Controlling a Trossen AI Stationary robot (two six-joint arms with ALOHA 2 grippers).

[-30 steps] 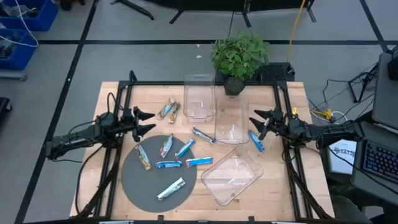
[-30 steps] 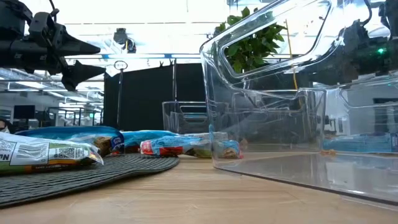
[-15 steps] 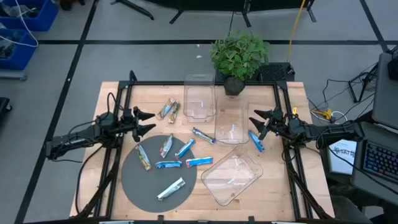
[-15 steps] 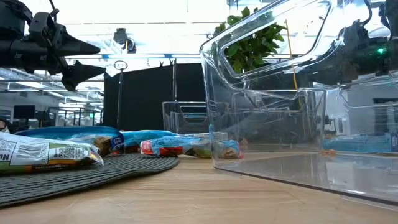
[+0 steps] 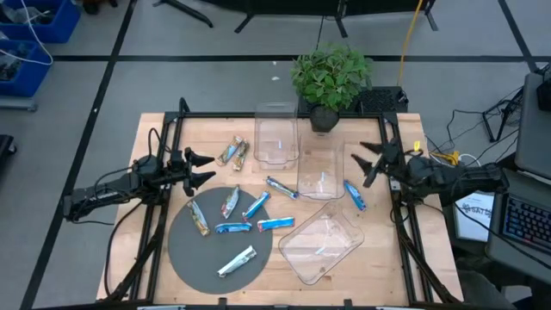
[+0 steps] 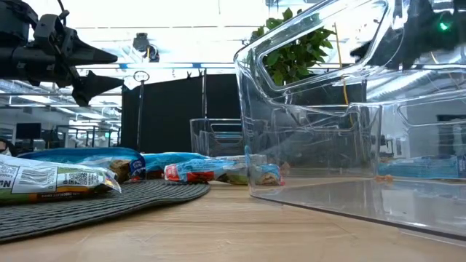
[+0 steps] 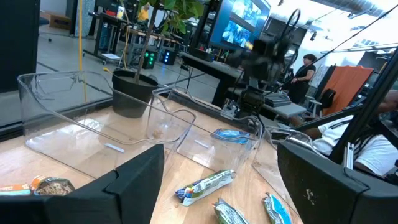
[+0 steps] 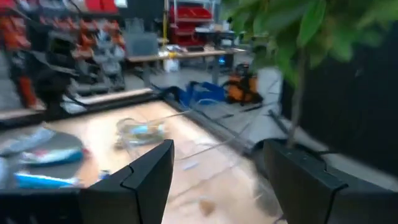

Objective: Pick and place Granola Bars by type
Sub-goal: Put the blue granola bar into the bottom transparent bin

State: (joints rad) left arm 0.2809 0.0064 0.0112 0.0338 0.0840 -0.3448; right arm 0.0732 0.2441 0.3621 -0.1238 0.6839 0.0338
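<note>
Beside the bins, right hand (image 5: pixel 368 160) has lifted away, open.

Bright, even overhead light; right wrist view motion-blurred.

1. Left pincer (image 5: pixel 205 168) hangs with fingers spread, beside the round grey mat (image 5: pixel 185 254).
2. Right pincer (image 5: pixel 365 164) gapes empty over the bench (image 5: pixel 151 138).
3. Granola Bars (image 5: pixel 234 227) scattered on the mat; several others lie apart.
</note>
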